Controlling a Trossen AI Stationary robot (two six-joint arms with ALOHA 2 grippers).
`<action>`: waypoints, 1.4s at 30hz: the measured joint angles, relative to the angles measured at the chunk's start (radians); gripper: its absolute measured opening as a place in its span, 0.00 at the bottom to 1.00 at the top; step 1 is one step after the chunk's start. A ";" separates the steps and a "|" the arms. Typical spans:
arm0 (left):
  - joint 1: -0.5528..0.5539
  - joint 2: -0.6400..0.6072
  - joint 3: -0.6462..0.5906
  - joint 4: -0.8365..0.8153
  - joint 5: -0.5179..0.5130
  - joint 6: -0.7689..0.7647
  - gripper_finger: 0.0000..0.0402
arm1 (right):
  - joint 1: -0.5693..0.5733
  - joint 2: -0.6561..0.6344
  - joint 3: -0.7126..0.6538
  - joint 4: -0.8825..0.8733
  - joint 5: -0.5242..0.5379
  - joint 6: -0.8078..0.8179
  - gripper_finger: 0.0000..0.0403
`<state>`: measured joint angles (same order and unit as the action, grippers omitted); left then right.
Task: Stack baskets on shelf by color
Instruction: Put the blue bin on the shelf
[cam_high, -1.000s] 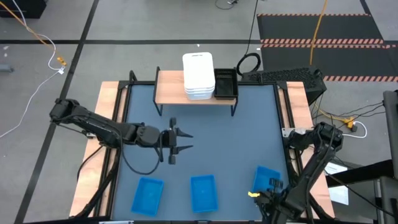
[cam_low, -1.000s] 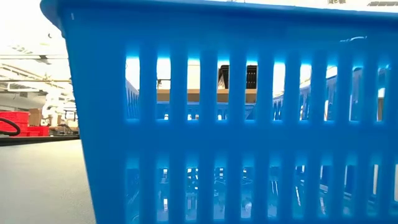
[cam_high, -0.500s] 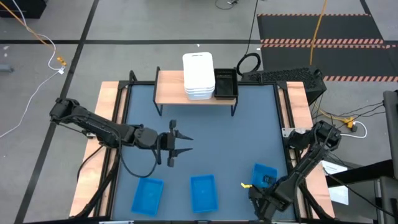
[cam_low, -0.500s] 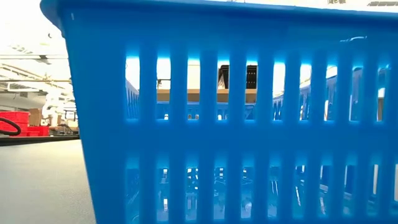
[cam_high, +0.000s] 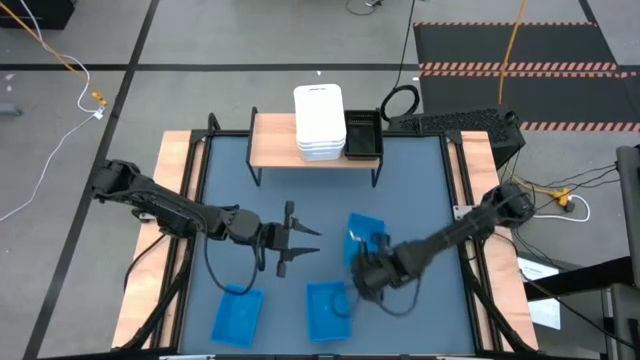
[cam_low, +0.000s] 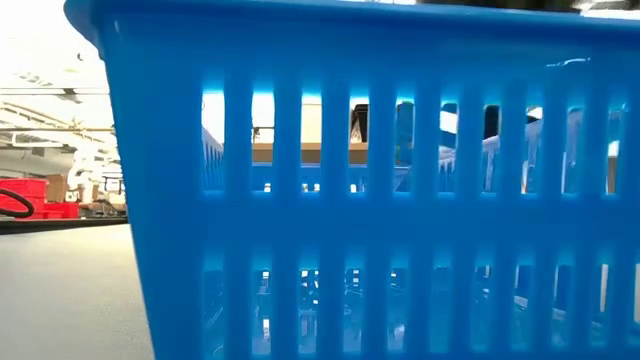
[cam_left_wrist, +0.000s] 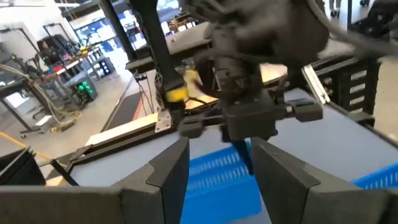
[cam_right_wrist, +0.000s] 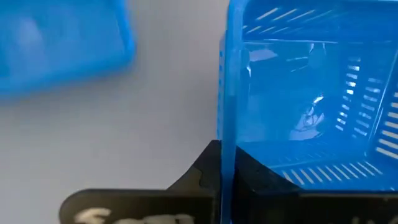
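Three blue baskets (cam_high: 365, 233) seen from above; up close, right gripper (cam_high: 362, 272) pinching one wall; left gripper (cam_high: 300, 244) partly open, empty

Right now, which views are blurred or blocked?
Low view: a blue basket fills the frame, backlit through its slots. Left wrist view: the right gripper is motion-smeared. Right wrist view: the far basket is soft. High view: sharp except the motion-blurred right arm, evenly lit.
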<state>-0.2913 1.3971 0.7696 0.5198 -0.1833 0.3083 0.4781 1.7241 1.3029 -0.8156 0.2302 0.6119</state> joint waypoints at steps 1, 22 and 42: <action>0.000 -0.001 0.000 -0.004 0.000 0.009 0.44 | -0.024 0.000 0.009 0.038 0.006 -0.048 0.00; -0.292 -0.557 0.014 -0.861 -0.833 -0.510 0.44 | -0.400 0.367 0.861 0.039 -0.112 -0.869 0.00; -0.185 -0.665 0.013 -1.016 -1.048 -0.443 0.43 | -0.634 0.449 0.759 0.391 0.089 -1.064 0.00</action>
<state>-0.4760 0.7320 0.7826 -0.4964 -1.2315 -0.1342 -0.1562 2.1736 2.0624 -0.4241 0.3189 -0.4526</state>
